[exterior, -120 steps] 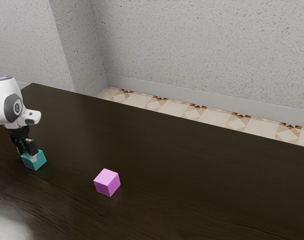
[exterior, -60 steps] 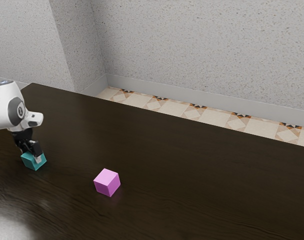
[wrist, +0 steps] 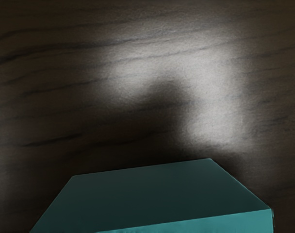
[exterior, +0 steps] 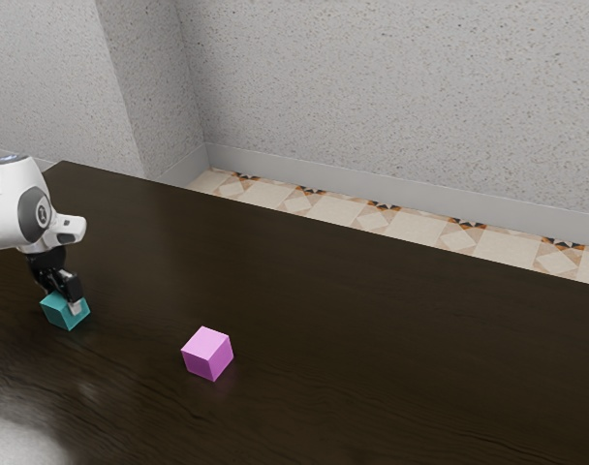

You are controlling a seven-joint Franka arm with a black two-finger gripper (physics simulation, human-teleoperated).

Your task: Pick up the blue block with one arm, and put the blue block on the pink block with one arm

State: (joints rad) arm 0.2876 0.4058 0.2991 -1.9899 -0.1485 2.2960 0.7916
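Two blocks lie on the dark wooden table (exterior: 391,320) in front of you, well apart from each other. The blue block (exterior: 56,313), more teal than blue in this light, rests flat on the tabletop near the exterior view's left edge. The pink block (exterior: 207,353) sits by itself further toward the exterior view's right and a little nearer the camera, with nothing on it or touching it.

Your gripper (exterior: 68,298) is down at the blue block, its black tips reaching the block's top from above, with the white hand and wrist just over it. From this angle you cannot tell whether the tool is spread around the block or pinching its sides.

In the wrist view, the blue block (wrist: 152,199) appears large and close right under the hand, its top face level and one lighter side face turned toward the camera. Beyond it you see the table (wrist: 65,58) with its wood grain, a pale glare patch and a dark shadow just past the block's far edge.

Behind the table runs a strip of patterned floor tiles (exterior: 420,228) below a speckled grey wall (exterior: 391,87).
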